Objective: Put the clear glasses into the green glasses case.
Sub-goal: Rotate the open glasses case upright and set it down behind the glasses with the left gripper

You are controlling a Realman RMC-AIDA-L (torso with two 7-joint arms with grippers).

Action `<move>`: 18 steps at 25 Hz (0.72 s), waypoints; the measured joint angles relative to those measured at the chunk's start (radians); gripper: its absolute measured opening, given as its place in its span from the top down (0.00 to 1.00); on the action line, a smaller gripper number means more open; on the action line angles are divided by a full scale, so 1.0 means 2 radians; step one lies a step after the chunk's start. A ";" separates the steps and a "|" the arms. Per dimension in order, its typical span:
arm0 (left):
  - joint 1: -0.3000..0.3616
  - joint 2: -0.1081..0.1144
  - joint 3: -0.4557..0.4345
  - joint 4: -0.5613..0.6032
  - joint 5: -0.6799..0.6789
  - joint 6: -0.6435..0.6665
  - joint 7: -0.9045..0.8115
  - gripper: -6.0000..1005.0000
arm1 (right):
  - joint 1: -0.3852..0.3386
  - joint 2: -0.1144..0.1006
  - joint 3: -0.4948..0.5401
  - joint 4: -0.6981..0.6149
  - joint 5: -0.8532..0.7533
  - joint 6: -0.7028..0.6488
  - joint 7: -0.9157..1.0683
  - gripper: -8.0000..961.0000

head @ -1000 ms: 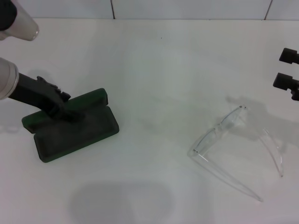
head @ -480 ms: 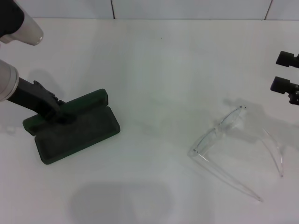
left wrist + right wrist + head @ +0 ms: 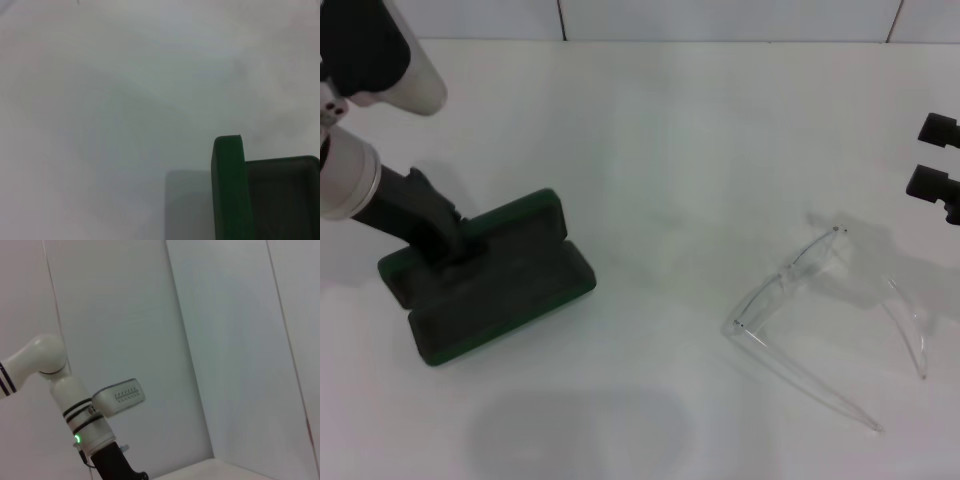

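dark green glasses case (image 3: 505, 280) lies open, left end effector (image 3: 455, 255) grasping its edge.

A plain white table (image 3: 650, 150) fills nearly the whole head view, its surface smooth and matte. Along the far edge runs a wall of pale tiles (image 3: 720, 18), with dark grout lines marking the joints between them. A soft, rounded grey shadow (image 3: 575, 432) lies on the table near the front edge, left of centre. In the left wrist view, the same white surface takes up most of the frame. In the right wrist view, pale wall panels (image 3: 225, 340) rise upward, divided by thin seams.
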 joint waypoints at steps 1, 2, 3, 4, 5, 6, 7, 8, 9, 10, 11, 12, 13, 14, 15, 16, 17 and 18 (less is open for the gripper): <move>0.001 0.000 0.002 0.008 -0.004 0.000 0.000 0.72 | -0.002 -0.002 0.002 0.006 0.001 0.000 0.000 0.26; 0.003 0.000 0.004 0.016 -0.010 0.001 0.000 0.74 | -0.003 -0.003 0.004 0.008 0.001 0.000 -0.001 0.26; 0.003 0.000 0.007 0.023 -0.014 0.001 -0.001 0.75 | -0.004 -0.003 0.007 0.009 0.001 0.000 -0.001 0.26; 0.005 0.000 0.011 0.031 -0.017 0.002 -0.001 0.76 | -0.005 -0.004 0.012 0.011 0.001 -0.001 -0.001 0.26; 0.007 0.000 0.018 0.040 -0.022 0.002 -0.002 0.77 | -0.006 -0.004 0.018 0.014 0.001 -0.003 -0.001 0.26; 0.008 0.000 0.024 0.047 -0.024 0.001 -0.002 0.78 | -0.007 -0.004 0.026 0.016 0.002 -0.008 -0.001 0.26; 0.009 0.000 0.033 0.054 -0.025 -0.001 -0.003 0.79 | -0.007 -0.004 0.039 0.020 0.002 -0.017 -0.001 0.26; 0.010 -0.001 0.044 0.061 -0.028 -0.003 -0.003 0.81 | -0.007 -0.004 0.051 0.025 0.002 -0.025 -0.002 0.26; 0.011 -0.001 0.056 0.067 -0.031 -0.008 -0.003 0.81 | -0.007 -0.005 0.065 0.030 0.002 -0.033 -0.002 0.26; 0.012 -0.001 0.068 0.073 -0.034 -0.015 -0.003 0.80 | -0.007 -0.007 0.088 0.038 0.003 -0.047 -0.003 0.26; 0.013 -0.001 0.086 0.078 -0.037 -0.027 -0.003 0.80 | -0.008 -0.008 0.107 0.045 0.003 -0.057 -0.005 0.26; 0.013 -0.001 0.101 0.079 -0.036 -0.039 -0.004 0.80 | -0.009 -0.009 0.130 0.052 0.003 -0.070 -0.009 0.26; 0.012 -0.001 0.121 0.081 -0.035 -0.055 -0.004 0.80 | -0.011 -0.010 0.154 0.059 0.003 -0.086 -0.013 0.26; 0.010 -0.001 0.134 0.081 -0.031 -0.066 -0.005 0.80 | -0.013 -0.011 0.177 0.066 0.003 -0.100 -0.017 0.26; 0.009 -0.001 0.144 0.081 -0.029 -0.075 -0.005 0.80 | -0.016 -0.011 0.194 0.070 0.003 -0.112 -0.020 0.26; 0.006 -0.002 0.159 0.079 -0.025 -0.088 -0.005 0.80 | -0.019 -0.011 0.212 0.074 0.003 -0.124 -0.023 0.26; 0.004 -0.001 0.168 0.078 -0.022 -0.097 -0.005 0.80 | -0.022 -0.011 0.231 0.078 0.003 -0.138 -0.026 0.26; 0.001 -0.002 0.180 0.076 -0.017 -0.108 -0.005 0.80 | -0.025 -0.010 0.247 0.081 0.003 -0.148 -0.027 0.26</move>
